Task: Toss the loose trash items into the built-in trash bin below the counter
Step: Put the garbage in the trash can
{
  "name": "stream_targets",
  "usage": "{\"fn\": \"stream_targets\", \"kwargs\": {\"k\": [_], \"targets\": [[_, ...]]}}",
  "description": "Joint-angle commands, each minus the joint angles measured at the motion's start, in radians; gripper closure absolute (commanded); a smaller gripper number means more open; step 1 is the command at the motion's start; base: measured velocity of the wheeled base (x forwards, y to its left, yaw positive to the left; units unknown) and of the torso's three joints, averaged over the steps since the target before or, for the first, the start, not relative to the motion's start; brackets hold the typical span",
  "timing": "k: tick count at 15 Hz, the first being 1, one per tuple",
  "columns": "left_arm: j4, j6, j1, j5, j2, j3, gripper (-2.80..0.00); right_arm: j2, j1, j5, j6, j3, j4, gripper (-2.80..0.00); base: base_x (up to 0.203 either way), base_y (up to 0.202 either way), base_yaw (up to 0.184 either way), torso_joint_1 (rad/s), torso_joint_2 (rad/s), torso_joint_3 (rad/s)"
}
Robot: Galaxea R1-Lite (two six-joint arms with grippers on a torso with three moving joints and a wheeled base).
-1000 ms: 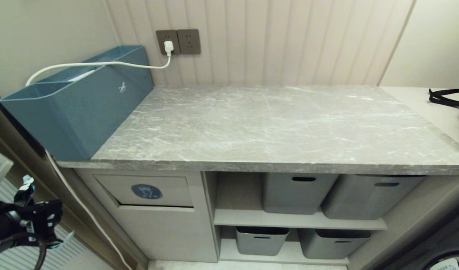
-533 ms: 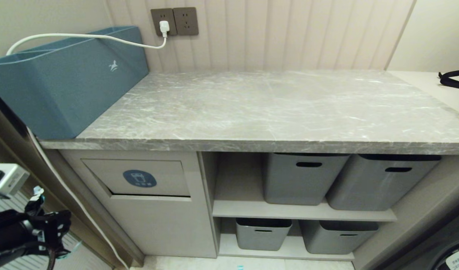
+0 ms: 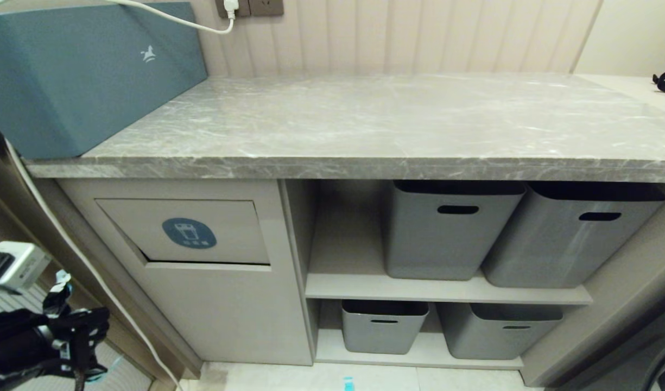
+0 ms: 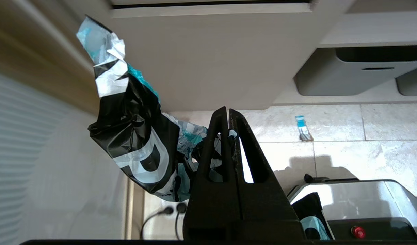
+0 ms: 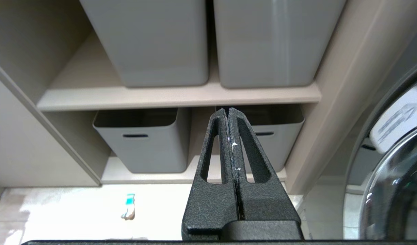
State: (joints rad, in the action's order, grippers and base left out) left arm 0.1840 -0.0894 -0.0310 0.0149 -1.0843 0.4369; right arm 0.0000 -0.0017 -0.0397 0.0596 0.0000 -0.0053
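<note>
Risk of a blocked drop: the flap panel (image 3: 188, 231) of the built-in trash bin (image 3: 202, 282) looks closed or nearly so; if the load is let go before the flap is pushed in, it would likely land on the floor.
Risk of shedding: the black wrapper (image 4: 137, 136) hangs loose and crumpled beside the fingers, so brushing the cabinet front on the way could tug it free.
Stray piece: a thin teal-and-white strip wrapper (image 3: 347, 383) lies on the floor tiles in front of the lower shelf, well apart from both grippers; it could be missed.
Left gripper: the left gripper (image 4: 228, 114) has its jaws pressed together on the black wrapper, with pale teal scraps bunched in the same pinch.
Left arm pose: low at the head view's lower left, below the counter (image 3: 365, 168), beside and lower than the flap, fingers aimed toward the cabinet base.
Right gripper: the right gripper (image 5: 228, 112) is closed on nothing, parked facing the grey tubs (image 5: 140, 139) on the shelves.
Counter top: no trash visible on it.
</note>
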Motion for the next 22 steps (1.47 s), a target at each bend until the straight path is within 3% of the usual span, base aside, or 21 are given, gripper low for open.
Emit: {"fn": "stream_targets", "kwargs": {"k": [1,4,10,14,19,22], "targets": [[0.031,0.0,-0.046,0.007,-0.005,-0.013,0.0,0.002,0.0,0.0,0.0,0.0,-0.001,0.0,0.0,0.0,0.0,-0.163,0.46,0.3],[0.198,0.0,-0.121,0.061,-0.029,-0.081,0.0,0.002,0.0,0.0,0.0,0.001,-0.001,0.0,0.0,0.0,0.0,-0.139,0.46,0.306],[0.364,0.112,-0.12,0.079,-0.17,-0.095,0.0,0.001,0.0,0.0,0.0,0.0,-0.001,0.0,0.0,0.0,0.0,-0.071,0.28,0.193],[0.731,0.133,-0.116,0.051,-0.391,-0.083,0.0,0.001,0.0,0.0,0.0,0.001,-0.001,0.0,0.0,0.0,0.0,-0.003,0.02,0.01],[1.19,0.083,-0.115,-0.009,-0.676,-0.099,0.0,0.0,0.0,0.0,0.0,0.0,-0.001,0.0,0.0,0.0,0.0,0.0,0.0,0.0],[1.203,0.084,-0.112,-0.009,-0.722,-0.037,0.0,0.001,0.0,0.0,0.0,0.0,-0.001,0.0,0.0,0.0,0.0,0.0,0.0,0.0]]}}
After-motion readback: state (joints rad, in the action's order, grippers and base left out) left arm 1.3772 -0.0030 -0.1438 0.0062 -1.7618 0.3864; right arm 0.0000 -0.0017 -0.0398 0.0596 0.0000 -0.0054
